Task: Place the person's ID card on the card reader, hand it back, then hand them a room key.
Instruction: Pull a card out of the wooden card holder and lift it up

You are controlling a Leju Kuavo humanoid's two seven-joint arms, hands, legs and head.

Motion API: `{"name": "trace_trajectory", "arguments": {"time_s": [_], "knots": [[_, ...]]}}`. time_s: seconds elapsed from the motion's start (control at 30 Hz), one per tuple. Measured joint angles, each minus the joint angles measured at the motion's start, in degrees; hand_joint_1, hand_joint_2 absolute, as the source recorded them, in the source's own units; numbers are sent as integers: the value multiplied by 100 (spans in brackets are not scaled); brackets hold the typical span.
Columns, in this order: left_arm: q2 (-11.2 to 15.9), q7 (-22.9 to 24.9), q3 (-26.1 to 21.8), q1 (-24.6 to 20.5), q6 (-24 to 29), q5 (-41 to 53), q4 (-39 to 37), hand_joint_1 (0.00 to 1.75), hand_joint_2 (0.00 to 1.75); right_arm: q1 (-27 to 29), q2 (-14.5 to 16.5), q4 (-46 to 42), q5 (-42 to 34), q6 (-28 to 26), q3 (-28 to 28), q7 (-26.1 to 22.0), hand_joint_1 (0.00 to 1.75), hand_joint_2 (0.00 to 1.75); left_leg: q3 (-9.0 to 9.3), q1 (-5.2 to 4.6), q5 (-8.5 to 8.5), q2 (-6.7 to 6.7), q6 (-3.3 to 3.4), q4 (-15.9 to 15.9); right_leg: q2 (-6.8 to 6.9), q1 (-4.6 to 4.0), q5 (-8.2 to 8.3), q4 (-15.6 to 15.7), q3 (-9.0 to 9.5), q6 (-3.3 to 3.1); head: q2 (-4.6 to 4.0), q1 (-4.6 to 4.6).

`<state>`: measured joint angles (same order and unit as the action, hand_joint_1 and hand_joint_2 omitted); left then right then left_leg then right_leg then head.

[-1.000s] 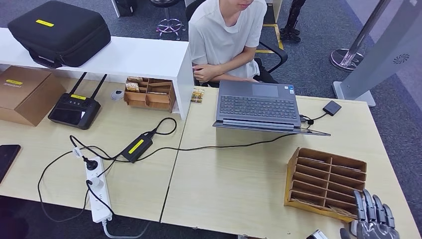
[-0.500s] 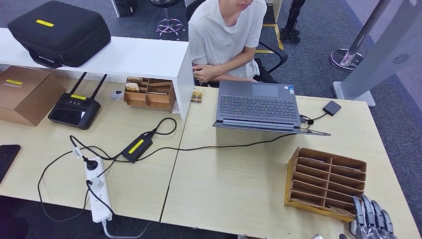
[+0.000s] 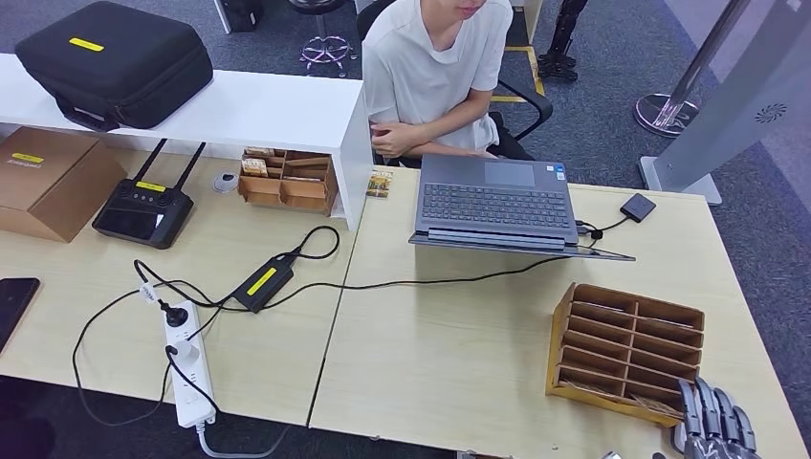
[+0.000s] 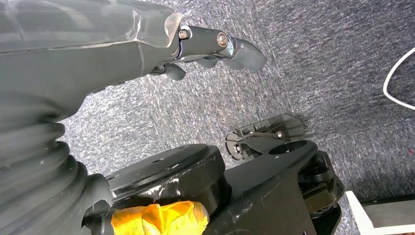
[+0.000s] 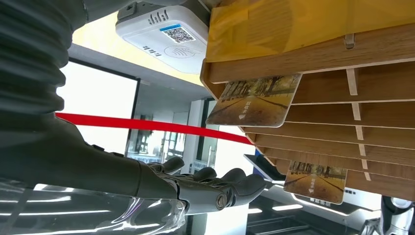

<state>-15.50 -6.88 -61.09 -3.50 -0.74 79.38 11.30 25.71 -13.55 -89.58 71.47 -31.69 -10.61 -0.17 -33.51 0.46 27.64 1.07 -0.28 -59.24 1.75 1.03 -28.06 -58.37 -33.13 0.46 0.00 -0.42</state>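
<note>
While the right hand (image 3: 712,426) is held open and empty beside the wooden rack (image 3: 626,349), two room keys (image 5: 255,100) are seen protruding from its slots; the left hand (image 4: 215,46) is seen empty, fingers loosely extended.

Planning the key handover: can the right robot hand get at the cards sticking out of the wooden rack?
Probably yes: the right robot hand is open beside the wooden rack, and a card juts out unobstructed.

Bare surface (image 3: 449,354) lies open between the laptop (image 3: 494,204) and the near edge; the wooden slotted rack (image 3: 626,349) blocks the right robot hand (image 3: 712,426) just beside it.
</note>
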Motion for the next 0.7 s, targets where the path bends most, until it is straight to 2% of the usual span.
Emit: {"name": "trace_trajectory", "arguments": {"time_s": [0.7], "knots": [[2, 0, 0, -2, -1, 55, 0, 0, 175, -191, 50, 82, 18, 46, -3, -37, 0, 175, 1, 0, 0, 0, 0, 0, 0, 0, 1, 0, 3, 0, 0, 0]]}}
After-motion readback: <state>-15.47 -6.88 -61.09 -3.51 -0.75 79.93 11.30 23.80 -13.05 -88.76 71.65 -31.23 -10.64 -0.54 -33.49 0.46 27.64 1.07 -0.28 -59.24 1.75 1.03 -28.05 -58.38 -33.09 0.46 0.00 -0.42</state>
